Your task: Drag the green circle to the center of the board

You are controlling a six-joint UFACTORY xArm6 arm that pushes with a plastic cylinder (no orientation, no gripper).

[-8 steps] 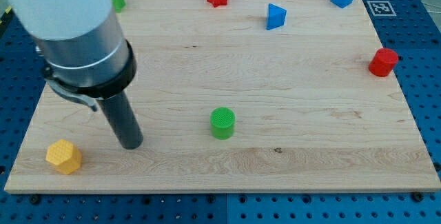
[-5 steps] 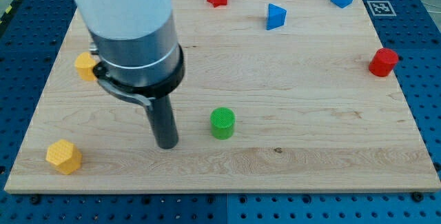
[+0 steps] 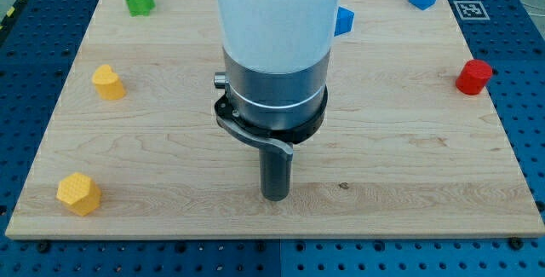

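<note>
You can't see the green circle now: the rod covers its earlier spot, near the surface (image 3: 409, 183) middle. My tip (image 3: 275, 197), left of the circle before, has swept rightward there. No claw on this arm.

Single high oblique view over board (image 3: 170, 183)

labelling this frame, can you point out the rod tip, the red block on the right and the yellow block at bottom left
my tip (image 3: 275, 199): camera view, very bottom end of the dark rod.
red block (image 3: 473, 77): camera view, middle of its body.
yellow block (image 3: 78, 193): camera view, middle of its body.
</note>
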